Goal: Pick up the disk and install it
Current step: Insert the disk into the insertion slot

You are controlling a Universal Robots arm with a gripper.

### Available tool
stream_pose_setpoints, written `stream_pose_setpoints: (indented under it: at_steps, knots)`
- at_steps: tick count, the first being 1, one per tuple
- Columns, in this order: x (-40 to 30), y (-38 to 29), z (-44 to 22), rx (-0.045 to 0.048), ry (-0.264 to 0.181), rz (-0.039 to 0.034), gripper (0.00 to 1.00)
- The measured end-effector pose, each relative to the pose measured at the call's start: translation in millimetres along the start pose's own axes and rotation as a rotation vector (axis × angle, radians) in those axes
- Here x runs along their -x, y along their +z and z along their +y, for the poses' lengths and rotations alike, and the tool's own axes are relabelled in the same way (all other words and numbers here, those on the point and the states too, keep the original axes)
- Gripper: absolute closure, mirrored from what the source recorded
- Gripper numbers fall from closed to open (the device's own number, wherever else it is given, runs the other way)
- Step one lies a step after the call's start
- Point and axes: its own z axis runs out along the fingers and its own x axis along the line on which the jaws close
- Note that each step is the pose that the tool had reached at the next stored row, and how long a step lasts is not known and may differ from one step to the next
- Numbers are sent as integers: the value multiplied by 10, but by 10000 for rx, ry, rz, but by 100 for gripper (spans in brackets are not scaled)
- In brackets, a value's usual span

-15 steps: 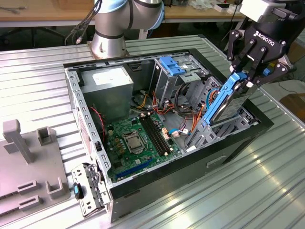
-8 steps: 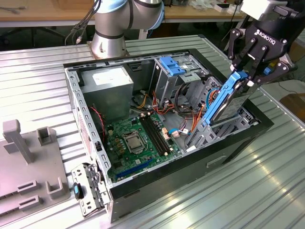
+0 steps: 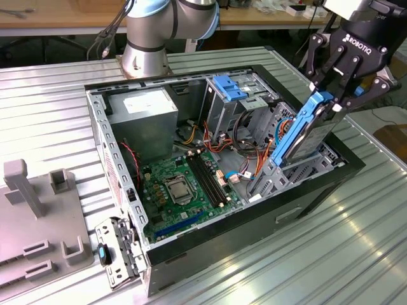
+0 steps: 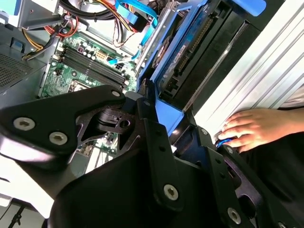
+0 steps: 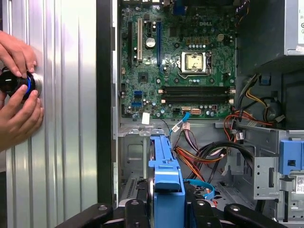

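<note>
The disk (image 3: 302,136) is gripped at its upper end by the gripper (image 3: 337,95), whose fingers are clenched on it from both sides. In the exterior view the disk is tilted, its upper end leaning toward that view's right. Its lower end is down in the drive cage (image 3: 299,168), at the corner of the computer case (image 3: 222,254) on the exterior view's right. Whether the lower end is touching the cage cannot be told; it appears to sit just within the cage's mouth.

In the first wrist view the disk's blue rail (image 5: 166,166) is seen running out from between the dark fingers, beside a tangle of orange and black wires (image 5: 204,156). In the second wrist view the disk (image 4: 190,47) is seen edge-on beyond the gripper's dark body.

The case is laid open on a ribbed metal table (image 3: 356,254). A green motherboard (image 3: 184,184) is fixed to its floor, and a grey power supply (image 3: 143,114) is set in the corner near the arm's base (image 3: 146,44). A light-blue bracket (image 3: 229,86) is mounted between the power supply and the disk. Grey holders (image 3: 44,210) stand on the table at the exterior view's left, well apart from the gripper.

A person's hands (image 5: 19,114) are closed around a round black knob (image 5: 16,83) on the table beside the case; in the second wrist view the hands (image 4: 251,128) lie close by the gripper.
</note>
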Motion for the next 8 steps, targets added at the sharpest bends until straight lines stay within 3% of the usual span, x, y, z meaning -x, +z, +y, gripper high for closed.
stream_pose_setpoints:
  at_steps: [8]
  knots:
    - [-1,-33,0,-187,4,1,63]
